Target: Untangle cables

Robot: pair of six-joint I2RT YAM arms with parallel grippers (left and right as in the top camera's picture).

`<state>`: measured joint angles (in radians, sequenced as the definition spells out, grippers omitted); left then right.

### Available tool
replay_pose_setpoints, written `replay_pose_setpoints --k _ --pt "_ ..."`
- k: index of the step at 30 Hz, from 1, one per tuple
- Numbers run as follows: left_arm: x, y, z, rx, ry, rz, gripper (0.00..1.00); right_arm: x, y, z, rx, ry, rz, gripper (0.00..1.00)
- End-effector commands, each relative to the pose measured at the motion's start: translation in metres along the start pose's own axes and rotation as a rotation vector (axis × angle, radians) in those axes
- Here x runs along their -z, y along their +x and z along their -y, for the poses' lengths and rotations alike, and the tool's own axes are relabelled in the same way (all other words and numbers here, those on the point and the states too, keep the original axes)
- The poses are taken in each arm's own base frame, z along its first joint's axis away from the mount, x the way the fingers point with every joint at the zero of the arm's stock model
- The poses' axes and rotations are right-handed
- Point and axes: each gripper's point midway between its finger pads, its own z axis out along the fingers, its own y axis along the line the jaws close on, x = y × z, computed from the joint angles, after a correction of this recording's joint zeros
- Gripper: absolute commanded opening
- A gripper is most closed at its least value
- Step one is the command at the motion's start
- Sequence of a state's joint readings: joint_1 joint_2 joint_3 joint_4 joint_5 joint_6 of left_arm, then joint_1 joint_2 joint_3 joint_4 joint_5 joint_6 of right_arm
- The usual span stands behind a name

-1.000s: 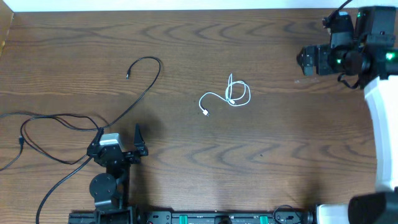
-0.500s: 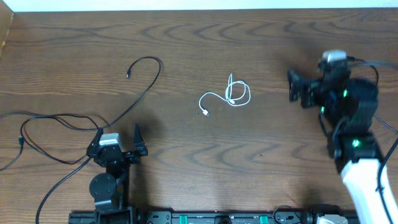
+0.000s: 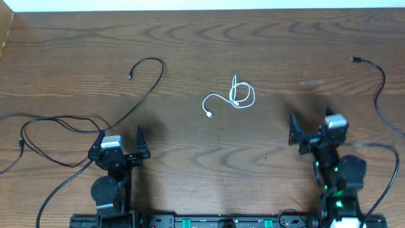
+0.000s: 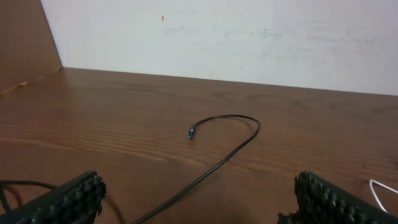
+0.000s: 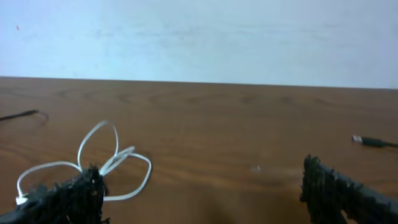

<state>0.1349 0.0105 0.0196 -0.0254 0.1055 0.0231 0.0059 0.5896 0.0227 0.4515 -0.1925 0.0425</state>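
A short white cable [image 3: 231, 98] lies coiled at the table's middle; in the right wrist view the white cable [image 5: 115, 159] sits just beyond my left finger [image 5: 68, 199]. One long black cable [image 3: 162, 68] curls from its plug at back left down towards my left gripper [image 3: 120, 134]. In the left wrist view this black cable [image 4: 249, 127] runs on the table between the wide-apart fingers. More black cable [image 3: 21, 134] loops at far left. Another black cable [image 3: 383, 79] lies at far right, behind my right gripper [image 3: 311, 125]. Both grippers are open and hold nothing.
A pale wall [image 4: 249, 37] bounds the table's far edge. The arm bases [image 3: 104, 193] stand at the near edge. Bare wood lies between the white cable and each black one.
My right arm has swung from the far right corner down to the near right side, uncovering the black cable there. The left arm and all cables have stayed put.
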Motion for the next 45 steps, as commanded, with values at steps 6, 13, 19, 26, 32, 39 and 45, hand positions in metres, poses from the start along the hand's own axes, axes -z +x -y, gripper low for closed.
replay_pose_setpoints --k 6,13,19,26,32,39,45 --pt "-0.001 0.016 0.001 -0.003 0.008 -0.048 0.98 0.013 0.007 0.007 -0.003 0.056 -0.013 0.99" --pt "-0.001 0.016 0.001 -0.003 0.008 -0.048 0.98 0.023 0.018 0.006 -0.002 0.057 -0.052 0.99" --pt "-0.001 0.016 0.001 -0.003 0.008 -0.048 0.98 0.033 0.015 0.008 0.002 0.082 -0.030 0.99" --pt "-0.001 0.016 0.001 -0.003 0.008 -0.048 0.98 0.038 -0.003 0.006 0.032 0.079 0.050 0.99" --pt "-0.001 0.016 0.001 -0.003 0.008 -0.048 0.98 0.038 -0.003 0.006 0.032 0.079 0.050 0.99" --pt "-0.001 0.016 0.001 -0.003 0.008 -0.048 0.98 0.038 -0.003 0.006 0.032 0.079 0.051 0.99" --pt "-0.001 0.016 0.001 -0.003 0.008 -0.048 0.98 0.038 -0.003 0.006 0.032 0.079 0.049 0.99"
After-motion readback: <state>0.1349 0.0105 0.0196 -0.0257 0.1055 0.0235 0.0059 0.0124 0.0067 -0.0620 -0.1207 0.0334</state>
